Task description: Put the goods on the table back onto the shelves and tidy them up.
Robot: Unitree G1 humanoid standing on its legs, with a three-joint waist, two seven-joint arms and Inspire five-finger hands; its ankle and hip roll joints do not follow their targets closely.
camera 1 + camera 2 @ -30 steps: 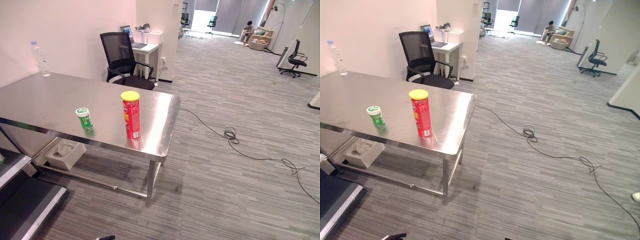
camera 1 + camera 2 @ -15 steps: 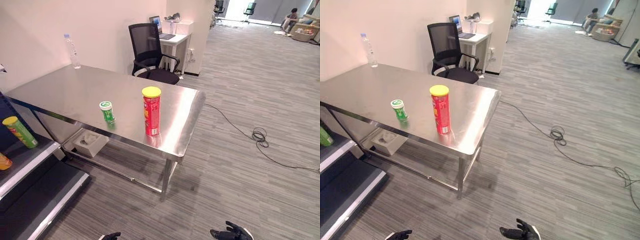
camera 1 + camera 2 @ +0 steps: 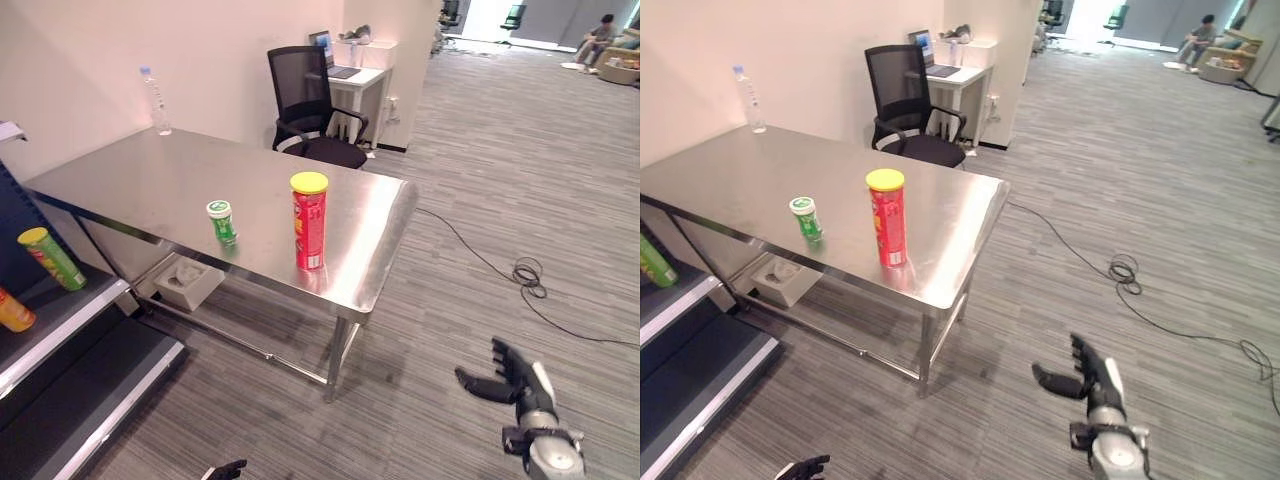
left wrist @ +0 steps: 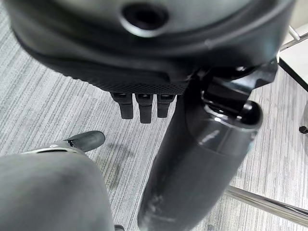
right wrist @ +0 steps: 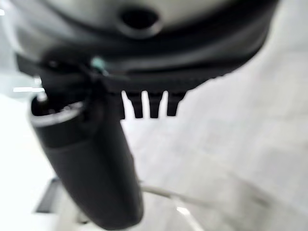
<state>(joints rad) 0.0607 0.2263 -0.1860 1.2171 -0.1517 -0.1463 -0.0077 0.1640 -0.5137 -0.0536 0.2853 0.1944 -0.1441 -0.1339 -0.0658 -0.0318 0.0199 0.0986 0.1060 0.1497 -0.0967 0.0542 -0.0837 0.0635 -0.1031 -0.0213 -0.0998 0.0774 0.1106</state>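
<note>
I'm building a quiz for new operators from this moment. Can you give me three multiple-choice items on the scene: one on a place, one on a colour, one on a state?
1. Where does the clear plastic water bottle stand?
A. at the far corner of the steel table, by the wall
B. on the floor under the table
C. on the dark shelf unit

2. What colour is the lid of the tall red cylindrical can?
A. white
B. yellow
C. black

3. How is the right hand?
A. curled round the small green bottle with a white cap
B. pressed flat on the table
C. open and holding nothing, out over the carpet

Key: 1 A, the bottle stands at the table's far edge next to the wall. 2 B, the can's top is yellow. 3 C, its fingers are spread above the floor, away from the table.
</note>
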